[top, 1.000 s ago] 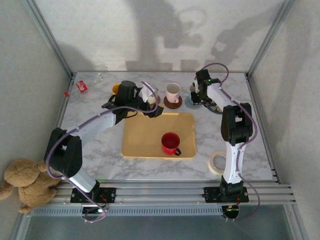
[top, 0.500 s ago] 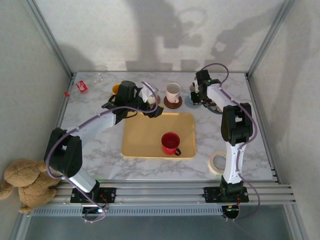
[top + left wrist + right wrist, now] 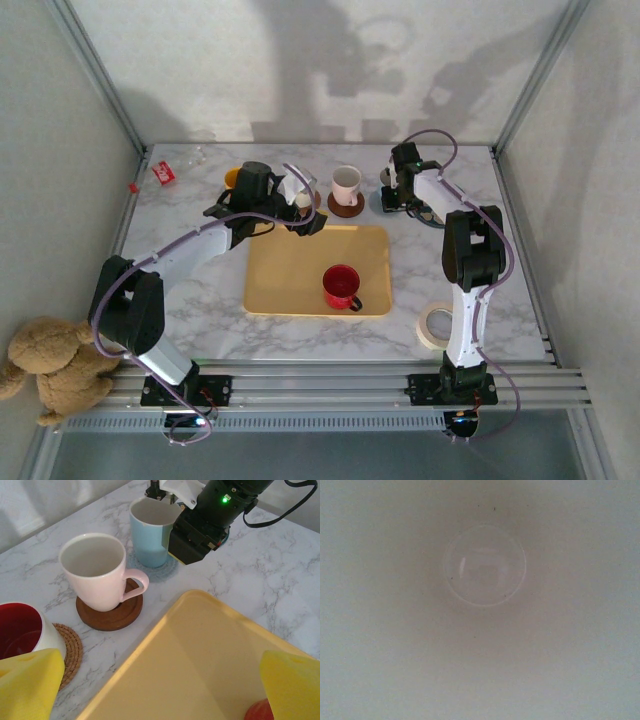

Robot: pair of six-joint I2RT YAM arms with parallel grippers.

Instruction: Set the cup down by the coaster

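The light blue cup stands upright at the far right of the marble table, resting on a grey-blue round coaster whose edge shows around its base. The right gripper is positioned directly at this cup, its black body against the cup's right rim. The jaws are partly open, but it cannot be told whether they grip the cup. The right wrist camera looks straight down into a pale, blurred cup interior with a round floor near the centre. Just left of the light blue cup, a pink mug stands upright on a wooden coaster, handle pointing right. Further left, a white cup with a red interior sits on a woven coaster. The left gripper hovers over the far edge of the yellow tray with its jaws spread wide and nothing between them. Its yellow pads sit at opposite lower corners of the left wrist view. A red mug stands on the tray, right of centre. A roll of tape lies near the right arm's base, and a teddy bear sits off the table at the near left.
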